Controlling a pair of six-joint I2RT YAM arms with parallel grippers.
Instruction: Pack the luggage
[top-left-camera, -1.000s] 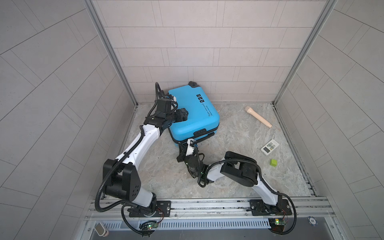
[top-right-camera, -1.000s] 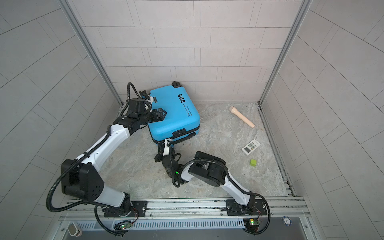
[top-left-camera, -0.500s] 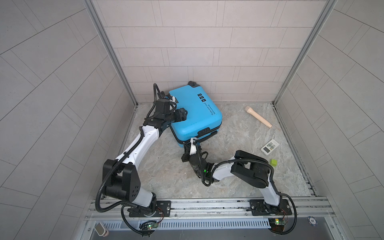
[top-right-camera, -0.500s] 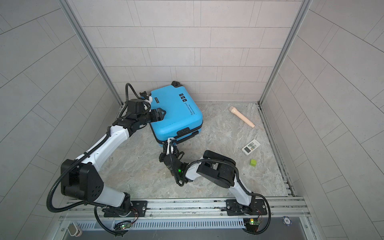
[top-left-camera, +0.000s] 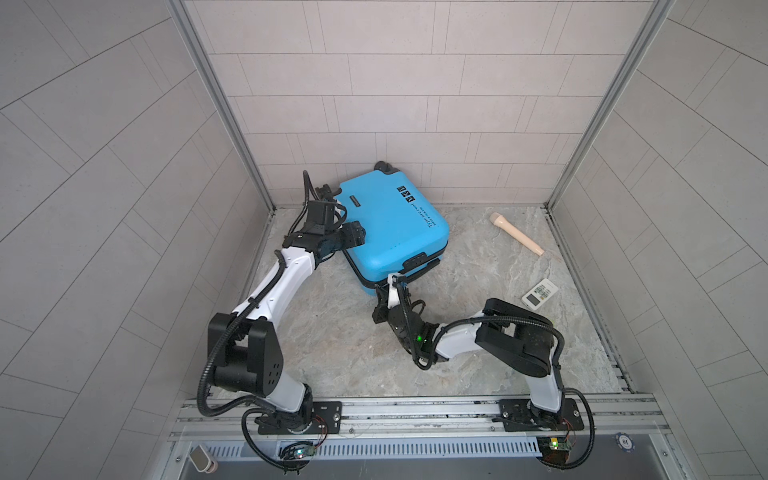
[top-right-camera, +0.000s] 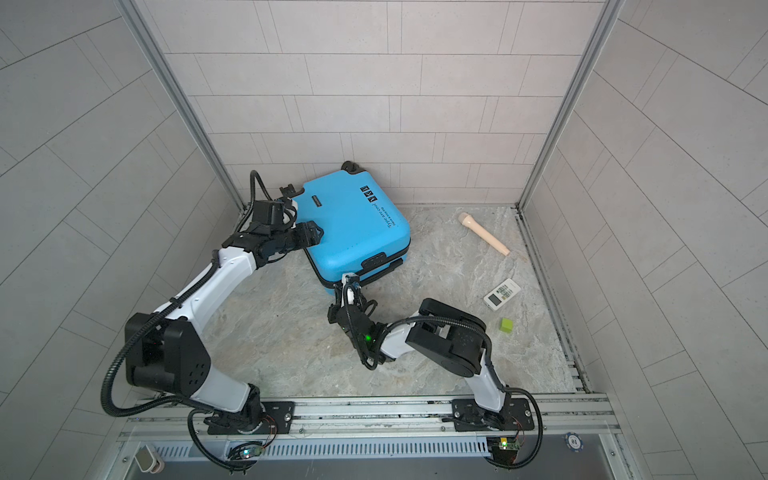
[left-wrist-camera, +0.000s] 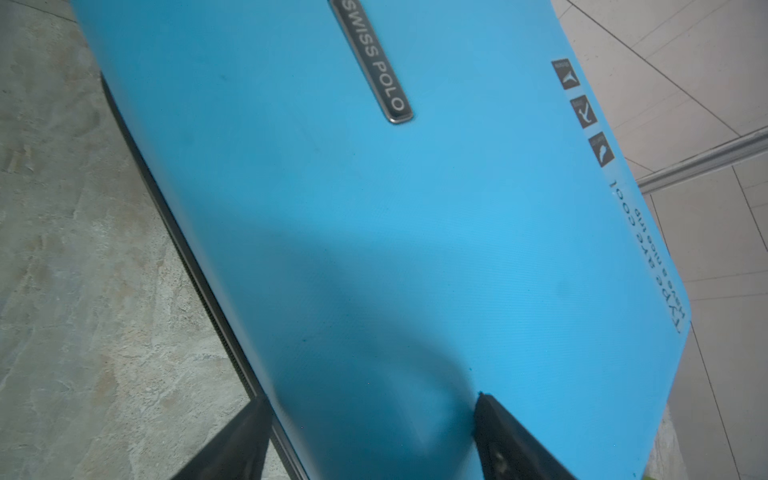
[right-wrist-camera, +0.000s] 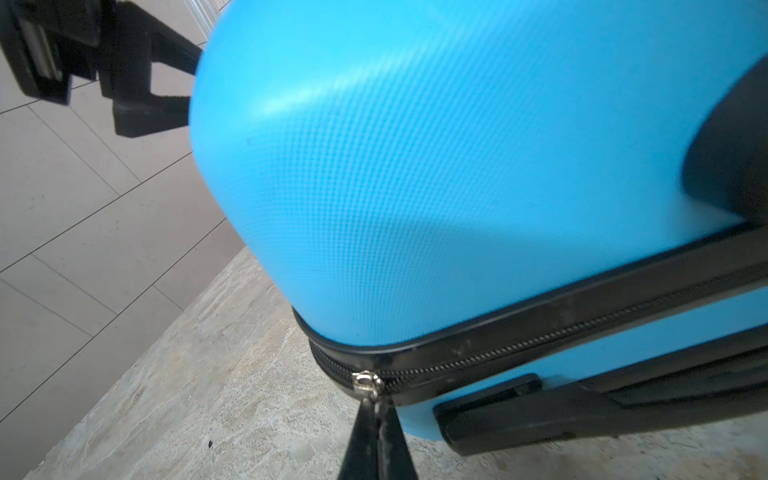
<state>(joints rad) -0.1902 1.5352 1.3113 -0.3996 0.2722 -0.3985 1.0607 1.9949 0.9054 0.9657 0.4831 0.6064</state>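
Has the luggage (top-left-camera: 395, 232) flat on the counter (top-left-camera: 332, 353) between both jaws, lid down, contents hidden. Spreads left jaws wide against its shell; cannot tell whether clamped. Pinches the zipper pull (right-wrist-camera: 365, 381) in fully closed right jaws, forearm low. Shows beige stick (top-left-camera: 516, 233), remote (top-left-camera: 540, 293), green block (top-right-camera: 506, 324) well apart beyond right jaws.

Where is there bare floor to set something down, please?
Free: between the luggage and the beige microphone, and the front floor between the left arm and right arm. Crowded: the luggage's near corner, where the right gripper pinches the zipper pull.
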